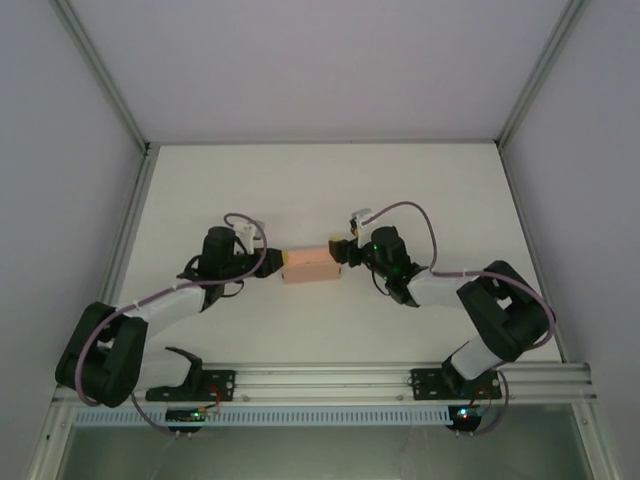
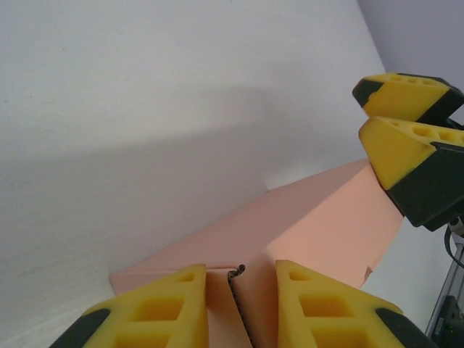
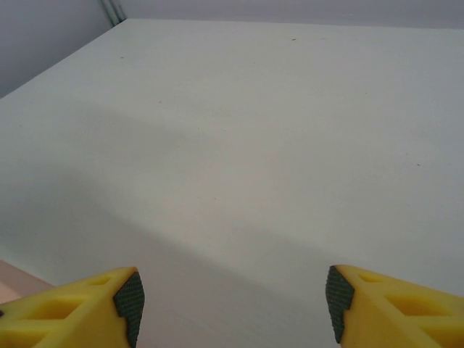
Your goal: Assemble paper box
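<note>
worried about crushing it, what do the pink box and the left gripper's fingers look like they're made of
Paper box: thin matte salmon card, likely; a slim, wavy cut edge shows. Left gripper's fingers: yellow plastic, perhaps moulded or printed, judging by the hollow cells; semi-matte look.

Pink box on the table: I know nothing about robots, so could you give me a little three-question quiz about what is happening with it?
1. True or false: the paper box lies on the table between the left gripper and the right gripper.
2. What stands between the left gripper's fingers in its wrist view? A) a card edge of the box B) a cable C) a screw
3. Fill in: the right gripper's jaws stand ___, with bare table between them.
Key: 1 true; 2 A; 3 open.
</note>
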Action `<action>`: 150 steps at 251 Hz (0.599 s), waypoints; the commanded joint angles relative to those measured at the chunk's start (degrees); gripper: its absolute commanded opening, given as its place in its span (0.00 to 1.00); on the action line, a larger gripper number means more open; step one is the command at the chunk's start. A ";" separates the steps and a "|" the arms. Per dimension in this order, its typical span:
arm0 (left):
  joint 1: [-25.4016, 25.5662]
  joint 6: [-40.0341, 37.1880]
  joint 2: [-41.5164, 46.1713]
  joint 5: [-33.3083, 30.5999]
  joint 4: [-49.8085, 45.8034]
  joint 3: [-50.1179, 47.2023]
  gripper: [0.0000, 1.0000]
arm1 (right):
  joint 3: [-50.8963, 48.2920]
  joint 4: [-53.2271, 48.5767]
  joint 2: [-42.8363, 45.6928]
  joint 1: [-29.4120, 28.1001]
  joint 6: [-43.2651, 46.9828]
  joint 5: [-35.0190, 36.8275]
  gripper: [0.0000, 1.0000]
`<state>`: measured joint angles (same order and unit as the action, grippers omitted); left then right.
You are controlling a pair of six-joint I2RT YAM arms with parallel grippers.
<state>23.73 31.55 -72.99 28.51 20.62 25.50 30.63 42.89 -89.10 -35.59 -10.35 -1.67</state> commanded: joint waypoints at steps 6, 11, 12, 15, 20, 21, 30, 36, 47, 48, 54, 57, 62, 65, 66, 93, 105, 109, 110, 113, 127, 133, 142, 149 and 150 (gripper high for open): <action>0.72 -2.02 -3.41 -2.58 -3.48 -5.69 0.13 | -6.70 -8.50 -5.95 0.09 5.34 -0.96 0.60; 0.71 -2.22 -3.65 -2.67 -3.60 -5.71 0.11 | -7.16 -7.46 -6.42 0.14 5.41 -1.32 0.57; 0.71 -2.25 -3.69 -2.67 -3.54 -5.67 0.10 | -7.25 -7.25 -6.48 0.16 5.42 -1.32 0.57; 0.77 -2.36 -3.80 -2.67 -3.49 -5.78 0.09 | -7.51 -6.47 -6.72 0.24 5.42 -1.44 0.56; 0.83 -2.53 -4.11 -2.72 -3.40 -5.85 0.08 | -7.89 -5.25 -7.15 0.26 5.51 -1.50 0.54; 0.86 -2.54 -4.14 -2.74 -3.40 -5.87 0.08 | -7.97 -5.09 -7.23 0.26 5.51 -1.50 0.54; 1.06 -2.55 -4.72 -3.04 -3.51 -5.89 0.05 | -8.13 -4.51 -7.78 0.26 5.54 -1.37 0.46; 1.19 -2.63 -5.10 -3.03 -3.61 -5.81 0.02 | -8.07 -4.56 -7.97 0.37 5.54 -1.64 0.42; 1.45 -2.58 -5.69 -3.05 -3.40 -5.73 0.00 | -8.00 -4.64 -8.25 0.39 5.54 -2.23 0.39; 1.47 -2.61 -5.72 -3.08 -3.40 -5.73 0.00 | -8.02 -4.61 -8.31 0.37 5.53 -2.26 0.39; 1.56 -2.54 -5.99 -3.27 -3.49 -5.65 0.00 | -8.06 -4.51 -8.28 0.30 5.53 -2.28 0.36; 1.65 -2.50 -6.14 -3.28 -3.48 -5.56 0.00 | -8.05 -4.35 -8.28 0.27 5.55 -2.34 0.35; 1.67 -2.46 -6.28 -3.36 -3.38 -5.59 0.00 | -8.09 -4.20 -8.35 0.20 5.60 -2.47 0.33; 1.72 -2.42 -6.36 -3.42 -3.32 -5.56 0.00 | -8.13 -4.09 -8.37 0.18 5.60 -2.47 0.32; 1.74 -2.44 -6.41 -3.44 -3.31 -5.55 0.00 | -8.09 -4.02 -8.37 0.18 5.60 -2.47 0.32; 2.22 -2.57 -6.39 -3.77 -3.37 -5.52 0.00 | -8.87 -2.40 -9.05 0.17 5.39 -3.01 0.21; 2.45 -2.69 -5.95 -4.38 -3.75 -5.54 0.00 | -9.25 -1.41 -9.41 0.17 5.24 -2.54 0.17; 2.55 -2.84 -5.78 -4.47 -3.75 -5.57 0.00 | -9.36 -1.05 -9.54 0.22 5.14 -2.39 0.15; 2.55 -2.87 -5.68 -4.49 -3.75 -5.60 0.00 | -9.40 -0.97 -9.57 0.20 5.15 -2.38 0.15; 2.63 -3.02 -5.60 -4.58 -3.91 -5.69 0.00 | -9.53 -0.71 -9.59 0.25 5.14 -2.37 0.15; 3.05 -3.37 -4.84 -6.02 -4.68 -5.75 0.00 | -9.80 0.24 -9.90 0.35 5.15 -2.76 0.09; 3.09 -3.55 -4.54 -6.54 -5.07 -5.89 0.00 | -9.82 0.21 -9.88 0.48 5.15 -2.98 0.08; 3.44 -3.88 -4.22 -7.33 -5.68 -5.78 0.00 | -9.72 0.26 -9.94 0.52 5.12 -3.46 0.06; 3.62 -4.23 -4.12 -8.06 -6.21 -5.77 0.00 | -9.71 0.35 -10.07 0.53 5.24 -3.72 0.05; 3.66 -4.27 -4.19 -8.09 -6.30 -5.79 0.00 | -9.71 0.35 -10.05 0.53 5.29 -3.75 0.04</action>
<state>25.82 31.33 -75.09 24.56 29.89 23.40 25.26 60.60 -94.08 -36.01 -7.97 -7.55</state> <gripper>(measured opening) 0.161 0.075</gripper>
